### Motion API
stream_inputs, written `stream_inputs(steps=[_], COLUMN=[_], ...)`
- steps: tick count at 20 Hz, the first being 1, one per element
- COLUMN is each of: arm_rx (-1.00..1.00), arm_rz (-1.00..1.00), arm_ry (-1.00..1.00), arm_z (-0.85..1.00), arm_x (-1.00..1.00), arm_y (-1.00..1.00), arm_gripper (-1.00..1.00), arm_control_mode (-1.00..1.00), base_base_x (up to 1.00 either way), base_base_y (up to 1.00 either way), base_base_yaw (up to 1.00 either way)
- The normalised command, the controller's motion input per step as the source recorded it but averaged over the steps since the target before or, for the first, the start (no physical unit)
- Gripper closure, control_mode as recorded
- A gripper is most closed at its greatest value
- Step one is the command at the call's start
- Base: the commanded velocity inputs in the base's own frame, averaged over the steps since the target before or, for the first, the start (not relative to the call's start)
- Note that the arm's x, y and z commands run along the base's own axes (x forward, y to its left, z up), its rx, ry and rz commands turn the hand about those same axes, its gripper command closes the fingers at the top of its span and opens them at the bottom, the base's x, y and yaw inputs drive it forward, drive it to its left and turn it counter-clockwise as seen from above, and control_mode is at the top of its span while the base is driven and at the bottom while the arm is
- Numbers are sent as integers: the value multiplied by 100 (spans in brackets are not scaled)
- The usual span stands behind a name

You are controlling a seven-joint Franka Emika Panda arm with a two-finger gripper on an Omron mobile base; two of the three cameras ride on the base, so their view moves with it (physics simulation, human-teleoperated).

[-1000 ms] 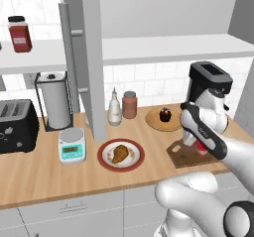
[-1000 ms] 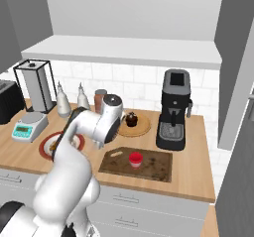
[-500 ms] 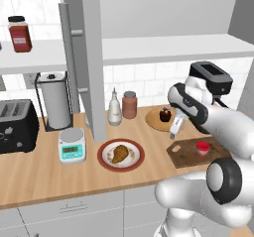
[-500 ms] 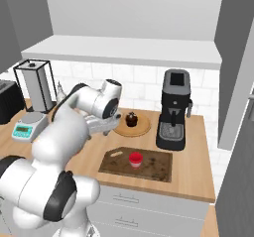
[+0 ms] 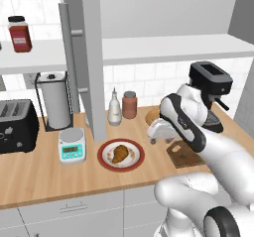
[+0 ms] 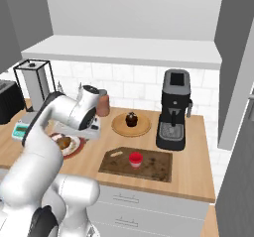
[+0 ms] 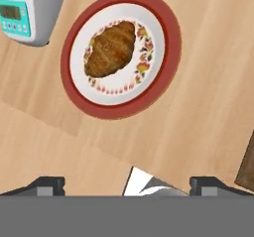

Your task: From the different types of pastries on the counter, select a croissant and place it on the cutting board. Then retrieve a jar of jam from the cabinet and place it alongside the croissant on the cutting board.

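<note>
The golden-brown croissant (image 7: pixel 110 49) lies on a red-rimmed plate (image 7: pixel 168 42) on the counter (image 5: pixel 39 176), also seen as croissant (image 5: pixel 119 154) and croissant (image 6: pixel 63 143). My gripper (image 7: pixel 128 186) hangs open above the counter just beside the plate, holding nothing; it is the gripper (image 5: pixel 154 133) between plate and board, and the gripper (image 6: pixel 89 131). On the dark cutting board (image 6: pixel 154 166) stands the small red jar of jam (image 6: pixel 135 158). The arm covers part of the cutting board (image 5: pixel 184 155). A chocolate cupcake (image 6: pixel 131 119) sits on a round wooden plate (image 6: pixel 119 128).
A scale (image 5: pixel 72 146), toaster (image 5: pixel 17 127) and paper-towel holder (image 5: pixel 55 99) stand left of the plate. A bottle (image 5: pixel 114 113) and reddish canister (image 5: pixel 129 104) are behind it, by the open cabinet door (image 5: pixel 92 57). The coffee machine (image 6: pixel 173 109) stands right. A tall jar (image 5: pixel 19 32) sits on the shelf.
The arm has swung left from above the cutting board to beside the croissant's plate, gripper open throughout. The jar of jam stays on the board.
</note>
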Motion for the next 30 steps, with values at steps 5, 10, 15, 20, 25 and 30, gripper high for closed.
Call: stream_inputs(steps=[5,10,15,20,25,30], arm_rx=[-23,-32,4,4,-1,-9], arm_rz=[-54,-44,0,0,0,0], arm_ry=[-5,-5,50,40,2,-5], arm_z=[-12,0,25,46,19,-22], arm_x=[8,65,77,46,0,36], arm_y=[99,74,1,15,25,18], arm_gripper=[-100,-100,-100,-100,-100,-100], arm_control_mode=[-100,-100,-100,-100,-100,-100], base_base_x=[0,0,0,0,0,0], base_base_y=[0,0,0,0,0,0], base_base_yaw=[0,0,0,0,0,0])
